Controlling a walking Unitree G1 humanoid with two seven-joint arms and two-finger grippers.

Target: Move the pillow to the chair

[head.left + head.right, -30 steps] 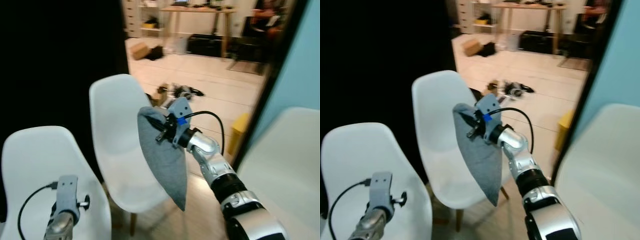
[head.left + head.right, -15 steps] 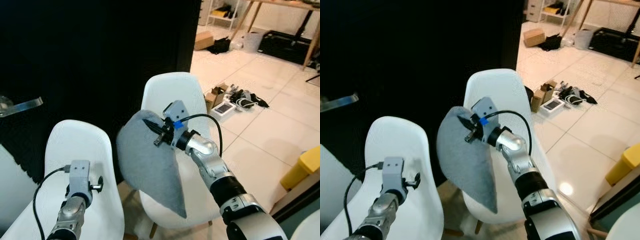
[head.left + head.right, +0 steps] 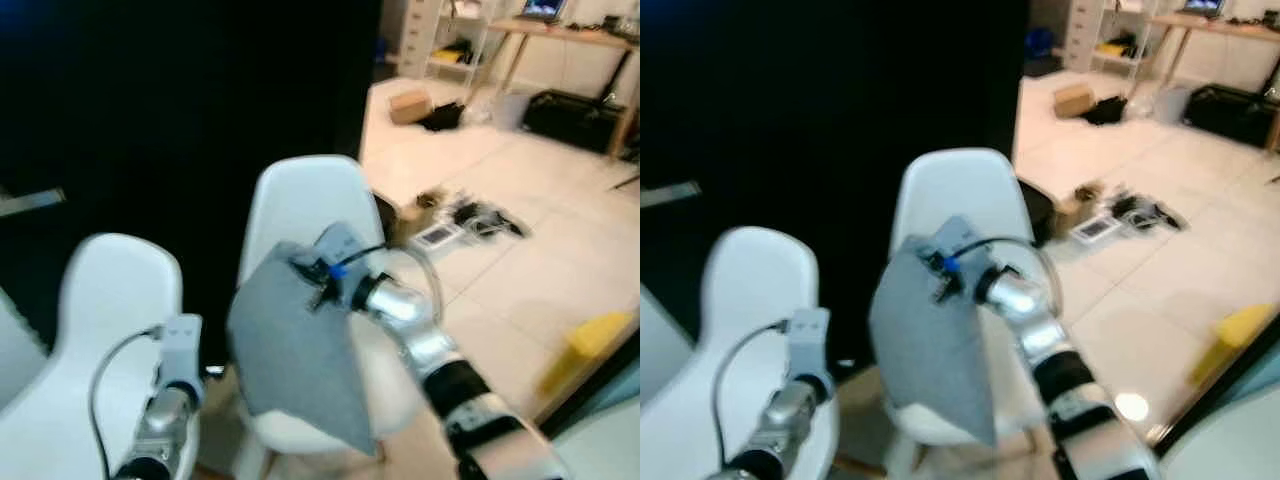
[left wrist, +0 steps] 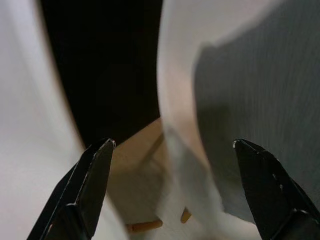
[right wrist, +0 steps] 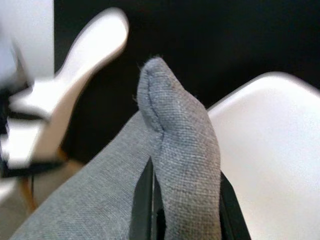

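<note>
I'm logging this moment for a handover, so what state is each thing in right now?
Pillow: off the chair, hanging in the air, pinched at its top edge.
Right hand: shut on the pillow.
Left hand: open, holding nothing.
Middle white chair: upright, seat partly hidden by the pillow.
Left white chair: upright.

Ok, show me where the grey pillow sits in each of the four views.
Left eye view: grey pillow hangs at centre, pinched by the right tool.
Right eye view: centre, hanging low.
Left wrist view: grey mass along one side.
Right wrist view: its corner fills the middle.
Shared landmark: the white chair behind the pillow.
</note>
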